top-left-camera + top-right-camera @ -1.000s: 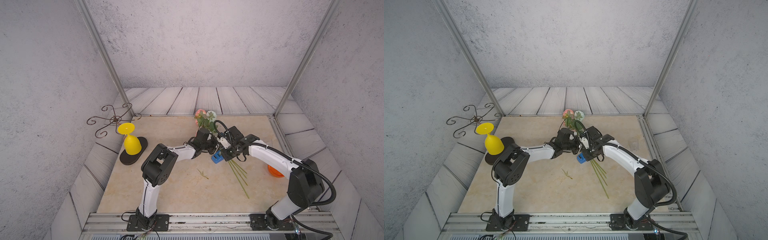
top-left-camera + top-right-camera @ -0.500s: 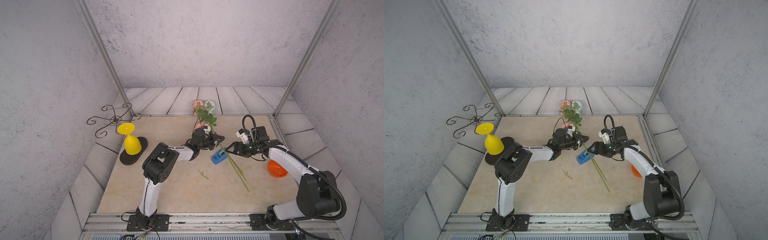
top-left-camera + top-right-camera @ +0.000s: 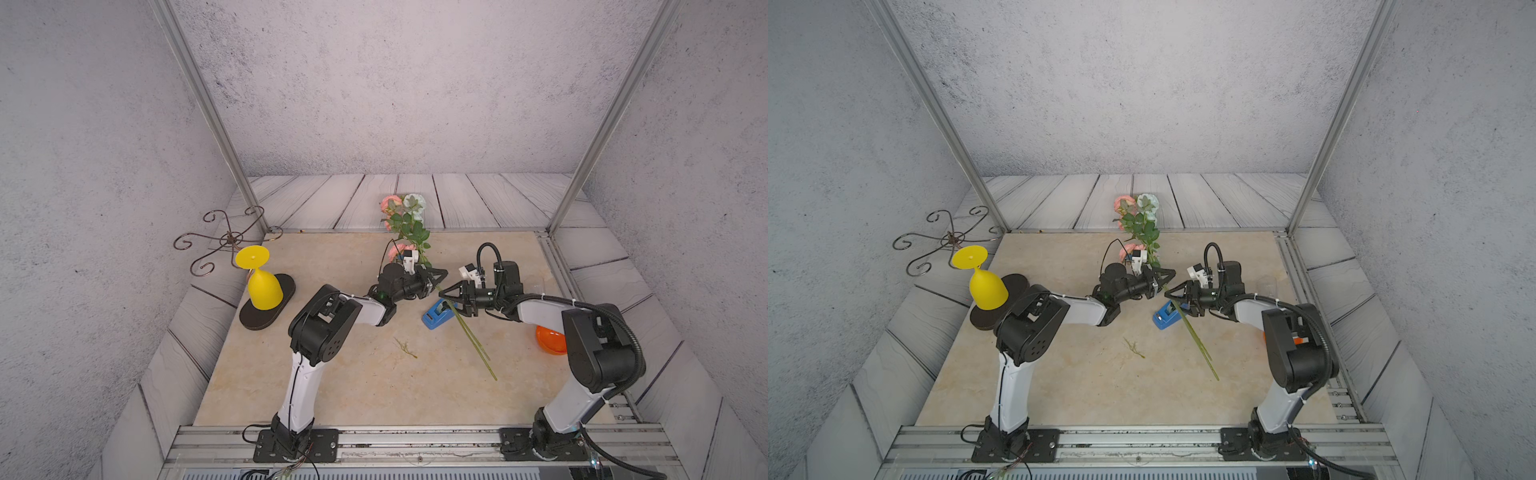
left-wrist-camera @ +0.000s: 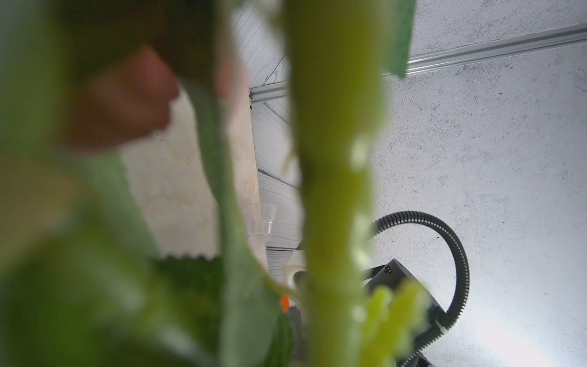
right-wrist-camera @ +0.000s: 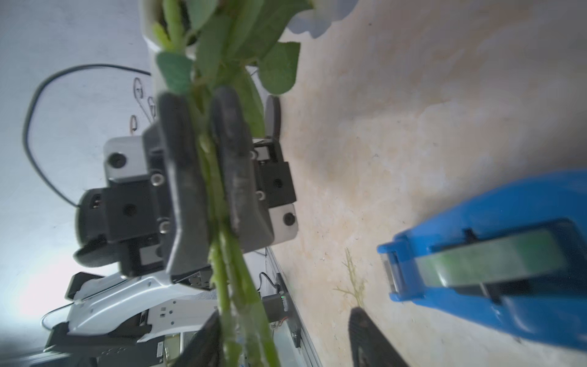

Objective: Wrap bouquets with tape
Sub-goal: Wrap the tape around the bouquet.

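Observation:
The bouquets (image 3: 409, 226) (image 3: 1144, 226) are one bunch of pink and pale blue blooms, with long green stems (image 3: 473, 340) slanting down to the table. My left gripper (image 3: 439, 276) (image 3: 1168, 276) is shut on the stems just below the leaves. The right wrist view shows its two dark fingers (image 5: 178, 165) pinching the stems (image 5: 222, 279). My right gripper (image 3: 444, 297) (image 3: 1170, 297) (image 5: 286, 330) faces it, open. The stems run between its jaws, close to one finger. The tape sits in a blue dispenser (image 3: 436, 316) (image 3: 1163, 318) (image 5: 508, 254) on the table under the right gripper. Blurred stem and leaves (image 4: 333, 190) fill the left wrist view.
An upturned yellow goblet (image 3: 262, 282) stands on a dark oval board (image 3: 286, 291) at the left, beside a curly metal stand (image 3: 224, 241). A loose green sprig (image 3: 405, 347) lies mid-table. An orange round object (image 3: 548, 338) and a clear cup (image 3: 1266, 284) sit behind my right arm.
My right gripper let go beside the left gripper, opened and now has the stems between its jaws. The left gripper swung the blooms farther back.

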Tool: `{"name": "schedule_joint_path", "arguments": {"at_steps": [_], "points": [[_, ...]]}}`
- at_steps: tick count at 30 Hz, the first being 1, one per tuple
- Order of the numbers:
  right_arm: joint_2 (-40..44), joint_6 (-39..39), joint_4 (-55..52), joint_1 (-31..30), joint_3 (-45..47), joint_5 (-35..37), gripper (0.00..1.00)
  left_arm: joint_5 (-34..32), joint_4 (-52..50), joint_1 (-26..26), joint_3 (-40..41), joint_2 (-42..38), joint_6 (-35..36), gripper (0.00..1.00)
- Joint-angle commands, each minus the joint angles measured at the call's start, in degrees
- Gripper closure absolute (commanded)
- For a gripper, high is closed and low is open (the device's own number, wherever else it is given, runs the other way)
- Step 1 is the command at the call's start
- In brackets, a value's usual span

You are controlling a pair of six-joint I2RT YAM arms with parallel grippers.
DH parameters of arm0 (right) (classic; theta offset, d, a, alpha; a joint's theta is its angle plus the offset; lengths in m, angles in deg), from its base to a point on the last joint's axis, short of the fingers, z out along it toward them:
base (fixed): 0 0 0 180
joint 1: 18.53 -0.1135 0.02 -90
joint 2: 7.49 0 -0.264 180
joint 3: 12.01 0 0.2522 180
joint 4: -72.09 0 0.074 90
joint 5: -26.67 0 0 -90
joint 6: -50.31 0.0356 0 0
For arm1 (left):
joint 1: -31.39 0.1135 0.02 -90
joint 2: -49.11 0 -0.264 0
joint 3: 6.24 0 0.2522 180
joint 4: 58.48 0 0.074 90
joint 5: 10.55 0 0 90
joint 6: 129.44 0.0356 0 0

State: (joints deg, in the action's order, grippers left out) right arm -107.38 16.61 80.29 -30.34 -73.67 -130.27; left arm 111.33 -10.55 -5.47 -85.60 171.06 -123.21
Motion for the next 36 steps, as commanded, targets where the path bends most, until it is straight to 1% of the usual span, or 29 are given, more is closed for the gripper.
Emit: {"name": "schedule_joint_path", "arguments": {"at_steps": [1,3,5,6,7,8,9,11,13,14,15,16,18,19,21,24,27,30,33,36], "points": [[-5.6,20.4,27.8,0.2,2.6,-2.8,0.53,-0.6,10.1,-0.4,-0.1,-0.6,0.6,1.0],[-9.0,27.3,37.9,0.2,3.6,-3.5,0.66,-1.1,11.4,-0.7,0.0,-0.3,0.6,1.0],[-11.9,32.3,45.6,0.2,4.1,-3.9,0.83,-1.1,12.3,-0.8,-0.5,0.2,0.4,1.0],[-12.7,34.1,48.4,0.1,4.5,-3.8,0.91,-1.1,12.4,-0.8,-0.6,0.4,0.3,1.0],[-13.1,34.6,49.2,0.2,4.6,-3.9,0.96,-1.3,12.6,-0.8,-0.6,0.5,0.3,1.0],[-12.8,33.3,47.8,0.2,5.0,-3.7,1.0,-1.4,12.6,-0.8,-0.5,0.5,0.4,1.0],[-11.8,30.2,43.6,0.1,5.3,-3.5,1.0,-1.4,12.1,-0.8,-0.4,0.5,0.4,1.0],[-8.1,19.4,28.3,0.2,5.4,-2.6,1.0,-1.4,11.7,-0.8,-0.3,0.5,0.4,1.0],[-3.4,4.1,7.2,0.2,3.5,-0.7,1.0,-1.4,9.7,-0.8,0.2,0.2,0.3,1.0],[-1.4,-2.0,-1.4,0.1,2.3,1.0,1.0,-1.2,7.5,-0.7,0.4,-0.2,0.3,1.0],[0.6,-9.8,-13.0,0.2,0.0,3.6,1.0,-0.8,4.5,-0.7,0.7,-0.7,0.9,0.98],[2.4,-17.8,-25.5,0.2,-3.0,7.7,1.0,-0.6,1.6,-0.7,1.2,-1.6,2.0,0.93],[4.4,-27.7,-40.2,0.0,-7.5,14.7,1.0,-0.3,-7.0,-0.7,2.0,-4.1,5.5,0.82],[5.2,-32.0,-46.6,-0.1,-9.9,18.4,1.0,-0.3,-10.4,-0.7,2.2,-5.4,7.6,0.76],[6.4,-38.0,-55.5,-0.8,-14.0,25.9,1.0,0.4,-20.2,-0.7,1.2,-7.5,10.7,0.67],[7.7,-44.1,-62.7,-3.8,-18.6,34.5,1.0,2.4,-29.1,-1.0,-1.6,-8.2,13.9,0.6],[8.1,-48.6,-67.8,-9.7,-22.7,44.5,1.0,1.9,-34.9,-1.5,-4.1,-7.8,13.9,0.5],[8.5,-50.1,-68.3,-15.0,-24.0,52.9,1.0,1.6,-37.7,-1.8,-6.4,-7.1,13.5,0.46],[7.9,-51.1,-68.2,-19.2,-25.1,60.0,1.0,3.7,-41.9,-2.0,-9.2,-5.4,11.6,0.47],[7.2,-52.8,-68.5,-23.7,-26.6,67.9,1.0,4.3,-40.0,-2.2,-8.3,-5.0,8.2,0.53]]}}
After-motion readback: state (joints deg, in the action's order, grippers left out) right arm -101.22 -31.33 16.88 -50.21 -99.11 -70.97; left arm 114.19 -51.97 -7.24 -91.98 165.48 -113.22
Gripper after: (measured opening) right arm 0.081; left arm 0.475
